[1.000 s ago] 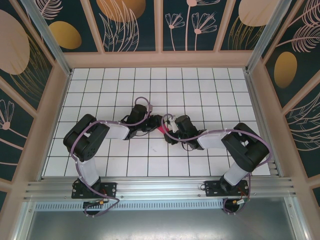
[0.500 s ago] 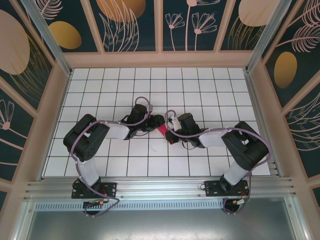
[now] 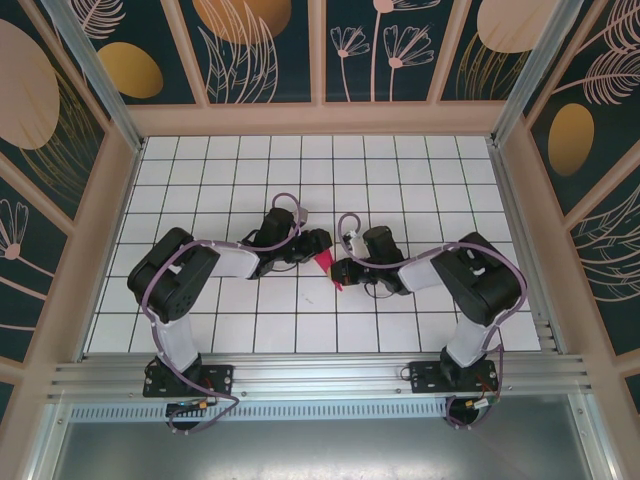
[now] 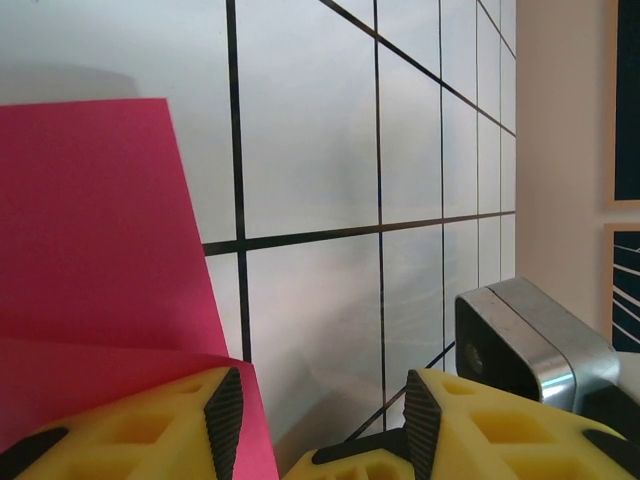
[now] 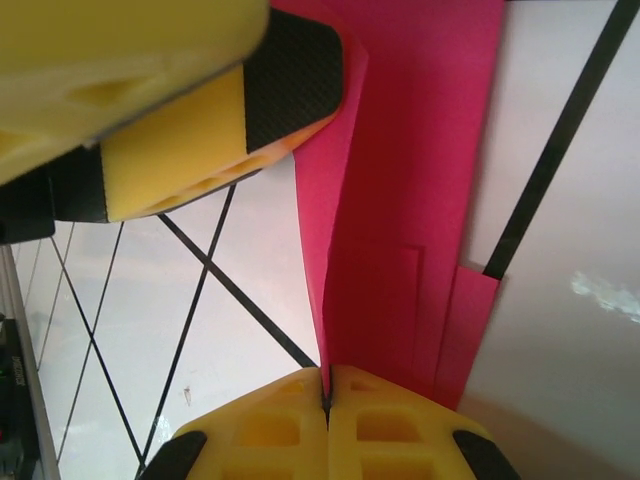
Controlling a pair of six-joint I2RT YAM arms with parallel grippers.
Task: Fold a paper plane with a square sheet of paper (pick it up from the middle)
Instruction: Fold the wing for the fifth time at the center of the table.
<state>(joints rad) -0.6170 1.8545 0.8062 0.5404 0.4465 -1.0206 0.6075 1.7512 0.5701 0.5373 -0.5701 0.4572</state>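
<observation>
White tiled table [image 3: 200,170], a smooth, faintly glossy surface ruled by dark grid lines and enclosed by panelled walls [image 3: 260,50] printed with leaf and flower motifs. Near the table's centre, between the two wrists, lies the pink paper [image 3: 326,262], here a narrow creased magenta shape rather than a flat square; the right wrist view shows several overlapping layers with straight cut edges and one raised fold [image 5: 420,180], and the left wrist view shows a flat matte panel with a crisp corner [image 4: 100,230]. The material is judged very light, thin and limp across its faces, stiffened only along creases, easily crumpled or torn, and liable to slide on the slick tiles; a hold is best taken on a folded, multi-layer ridge near mid-length, not on a single loose flap. The right gripper [image 5: 327,385] is clamped tight on the paper's lower fold, its yellow fingers meeting with the sheet pinched in the seam. The left gripper [image 4: 325,400] stands released, jaws apart with bare table between them, one black textured pad [image 5: 295,75] just beside the raised fold.
</observation>
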